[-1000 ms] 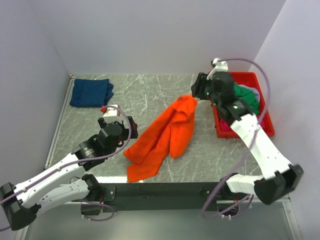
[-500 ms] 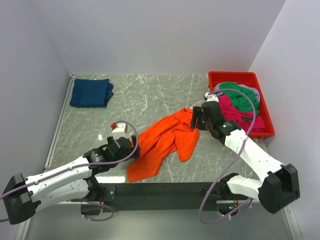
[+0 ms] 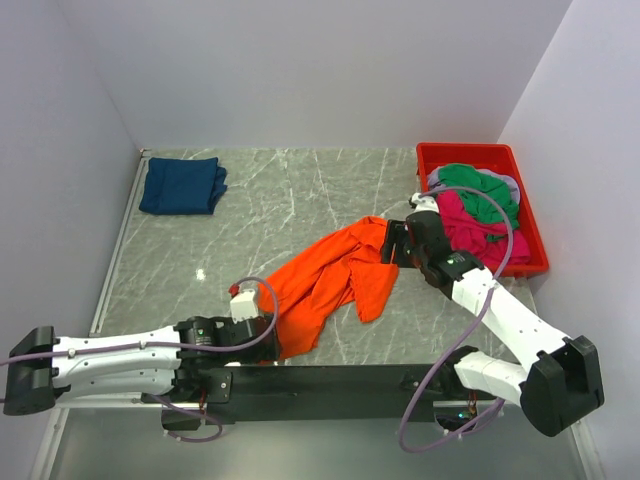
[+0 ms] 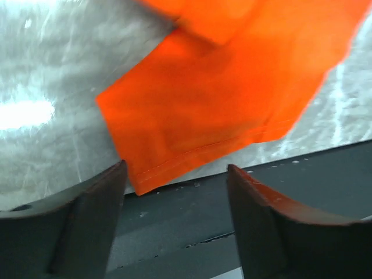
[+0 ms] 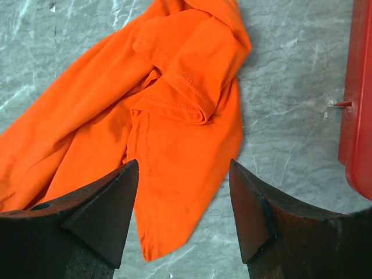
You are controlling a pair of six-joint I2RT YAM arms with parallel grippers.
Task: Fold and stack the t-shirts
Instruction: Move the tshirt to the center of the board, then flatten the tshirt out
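Note:
A bright orange t-shirt (image 3: pixel 335 280) lies crumpled and stretched diagonally across the marble table. Its near corner (image 4: pixel 145 177) reaches the table's front edge. My left gripper (image 3: pixel 268 338) hovers low at that corner, open, nothing between its fingers (image 4: pixel 96 218). My right gripper (image 3: pixel 393 243) hangs open over the shirt's far bunched end (image 5: pixel 186 87), holding nothing. A dark navy t-shirt (image 3: pixel 182 185) lies folded at the back left. Green (image 3: pixel 470 183), magenta (image 3: pixel 470 225) and grey (image 3: pixel 507 186) t-shirts are heaped in the bin.
The red plastic bin (image 3: pixel 465 149) stands at the back right, its wall (image 5: pixel 357 116) close beside my right gripper. A black bar (image 4: pixel 232 197) runs along the table's near edge under my left gripper. White walls close in the table.
My right gripper let go of the orange shirt and came down from beside the bin; the shirt dropped flat. My left arm slid toward the near edge to the shirt's corner.

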